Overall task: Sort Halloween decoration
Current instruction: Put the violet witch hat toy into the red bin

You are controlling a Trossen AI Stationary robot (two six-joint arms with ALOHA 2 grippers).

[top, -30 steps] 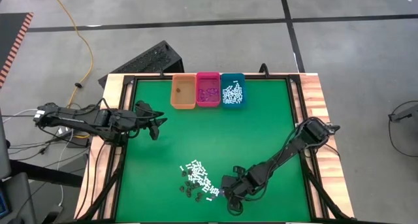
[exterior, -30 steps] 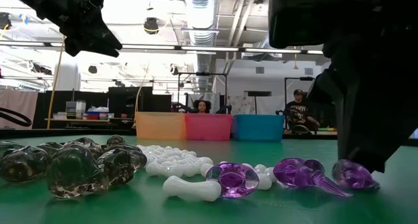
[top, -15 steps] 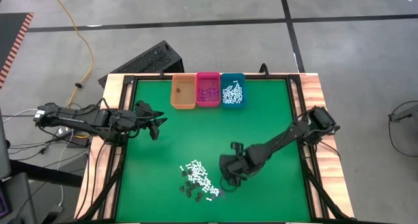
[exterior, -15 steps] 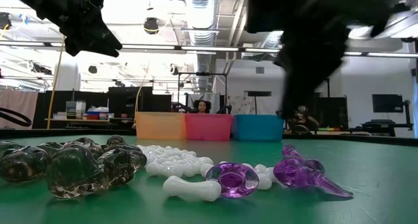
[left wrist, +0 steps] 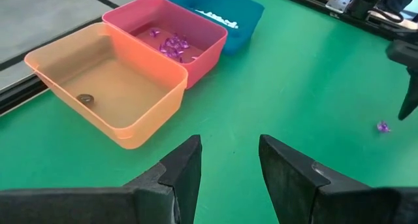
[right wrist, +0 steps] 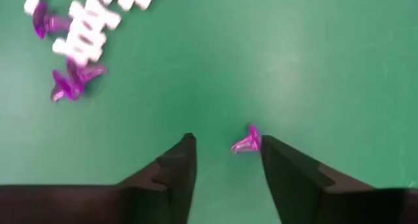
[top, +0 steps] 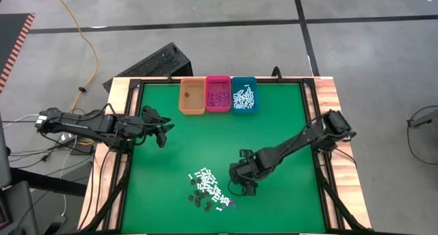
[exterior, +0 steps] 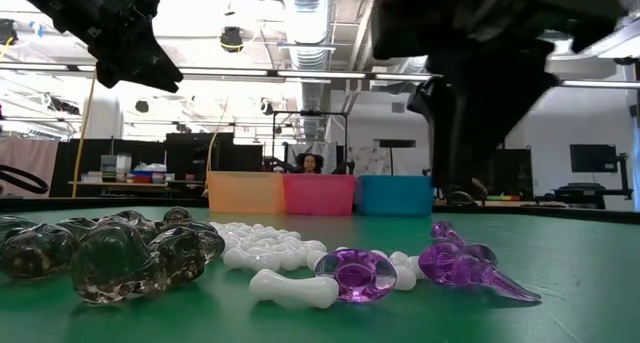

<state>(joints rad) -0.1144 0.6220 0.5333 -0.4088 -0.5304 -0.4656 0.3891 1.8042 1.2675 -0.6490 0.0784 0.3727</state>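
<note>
The Halloween decoration lies in a heap (top: 207, 190) near the table's front edge: dark clear bits (exterior: 100, 255), white sticks (exterior: 262, 253) and purple bits (exterior: 356, 275). My right gripper (top: 239, 186) hovers open just right of the heap, pointing steeply down. One purple bit (right wrist: 247, 142) shows beside one of its fingertips and lies on the mat (left wrist: 383, 127) below it. At the table's left, my left gripper (left wrist: 228, 155) hangs open and empty, facing the orange bin (left wrist: 111, 93).
Orange (top: 192, 96), pink (top: 218, 93) and teal (top: 243, 95) bins stand side by side at the far edge; the pink holds purple bits, the teal white sticks, the orange one dark bit (left wrist: 85, 99). Bare green mat (top: 274, 132) lies between heap and bins.
My right gripper has risen from the front edge beside the heap and gone toward the far edge, rolling as it went. The purple bit that lay under it at the low view's right has gone from that spot. In the low view its fingers now stand wider apart.
</note>
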